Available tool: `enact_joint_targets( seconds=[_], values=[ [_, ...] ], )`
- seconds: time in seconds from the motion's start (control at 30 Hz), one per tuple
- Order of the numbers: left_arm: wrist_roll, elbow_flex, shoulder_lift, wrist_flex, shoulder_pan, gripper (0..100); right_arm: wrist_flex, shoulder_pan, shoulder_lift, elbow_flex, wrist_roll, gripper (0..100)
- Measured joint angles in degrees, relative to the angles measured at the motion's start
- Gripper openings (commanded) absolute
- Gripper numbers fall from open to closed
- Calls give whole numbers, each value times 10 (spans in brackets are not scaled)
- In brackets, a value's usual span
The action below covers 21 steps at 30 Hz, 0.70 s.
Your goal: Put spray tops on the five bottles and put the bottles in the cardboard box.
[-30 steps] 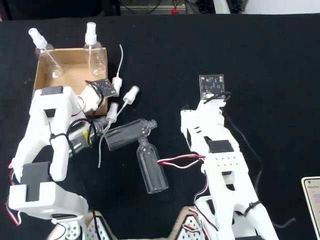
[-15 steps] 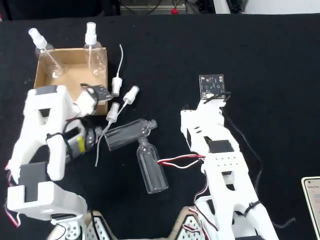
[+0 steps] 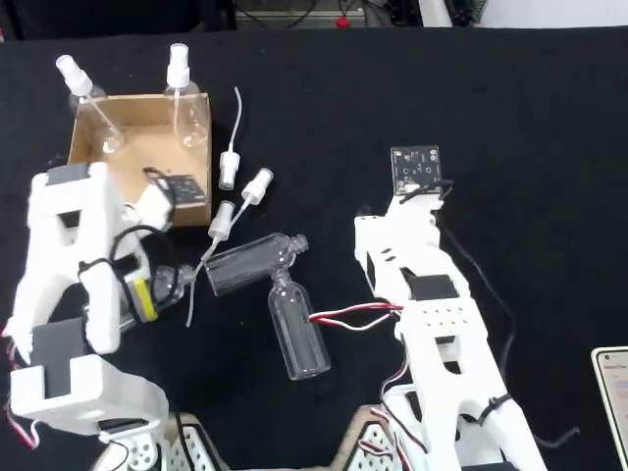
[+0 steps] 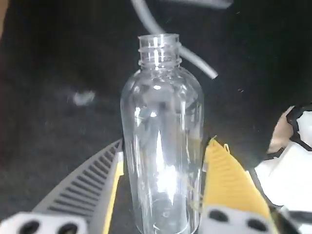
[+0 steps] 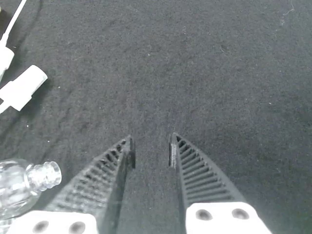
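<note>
Topless bottle (image 4: pixel 161 112) sits in the left gripper (image 4: pixel 165 146): jaws closed onto its lower body, a yellow pad on each side, neck pointing straight out past the fingertips. From above that's approx 8 o'clock on the table (image 3: pixel 510 98), long axis roughly 8-to-2. The open mouth is just beside a thin tube (image 4: pixel 195 58), prob. the dip tube of the nearest top (image 3: pixel 221 220), which lies near, at 1 o'clock from the mouth. Two other tops (image 3: pixel 229 167) (image 3: pixel 257 184) sit just past it, same direction. So a top has to go on along that axis, I'd say. The left arm is much nearer them but its hand is full. The right gripper (image 5: pixel 150 148) has nothing in it, jaws a narrow gap apart, off at 3 o'clock, well apart. Two more topless bottles (image 3: pixel 250 263) (image 3: pixel 299 334) lie mid-table, necks close together. Box (image 3: pixel 142 152) is at 10 o'clock w/ two topped bottles (image 3: pixel 88 103) (image 3: pixel 184 98) along its far wall. Hard to see: from above the held bottle is mostly under the left arm; its base is cut off in the wrist view.
</note>
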Motion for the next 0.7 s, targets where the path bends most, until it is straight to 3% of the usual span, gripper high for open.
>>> enact_joint_targets(
  seconds=[0.13, 0.27, 0.57, 0.7],
  values=[
    [0, 0, 0, -6, 41, 264, 0, 0, 0, 0, 0, 114],
    [29, 0, 0, -48, 51, 336, 0, 0, 0, 0, 0, 114],
    [36, 0, 0, -56, 26, 328, 0, 0, 0, 0, 0, 114],
    [39, 0, 2, -56, 55, 328, 0, 0, 0, 0, 0, 114]
  ],
)
